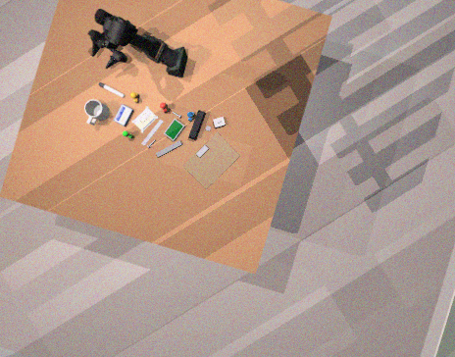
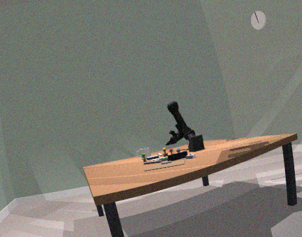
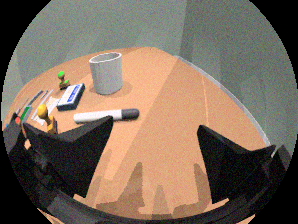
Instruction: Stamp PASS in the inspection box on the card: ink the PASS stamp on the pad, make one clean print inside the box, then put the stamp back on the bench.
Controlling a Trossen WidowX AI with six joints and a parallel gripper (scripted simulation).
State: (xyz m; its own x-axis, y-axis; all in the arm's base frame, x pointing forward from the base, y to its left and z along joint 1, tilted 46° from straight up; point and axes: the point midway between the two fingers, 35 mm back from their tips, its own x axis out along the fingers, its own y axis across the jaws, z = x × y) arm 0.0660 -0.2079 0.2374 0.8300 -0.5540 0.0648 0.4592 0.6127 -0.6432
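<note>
My gripper (image 1: 101, 59) (image 2: 168, 138) (image 3: 157, 125) is open and empty, raised above the table near the arm's base. Four small stamps stand upright: yellow (image 1: 134, 96) (image 2: 164, 150) (image 3: 43, 112), red (image 1: 164, 106), blue (image 1: 190, 116) (image 2: 178, 150) and green (image 1: 126, 133) (image 2: 143, 155) (image 3: 62, 75). Their labels cannot be read, so I cannot tell which says PASS. A dark-edged blue-and-white box (image 1: 124, 115) (image 3: 71, 96), apparently the ink pad, lies beside the white card (image 1: 145, 120). The print on the card is too small to read.
A grey-white mug (image 1: 95, 111) (image 3: 107, 75) stands beyond the marker (image 1: 111, 90) (image 3: 97, 116). A green rectangle (image 1: 175, 129), a black bar (image 1: 197, 125), a white block (image 1: 219, 122), a grey strip (image 1: 169, 149) and a tan sheet (image 1: 221, 164) lie past the card.
</note>
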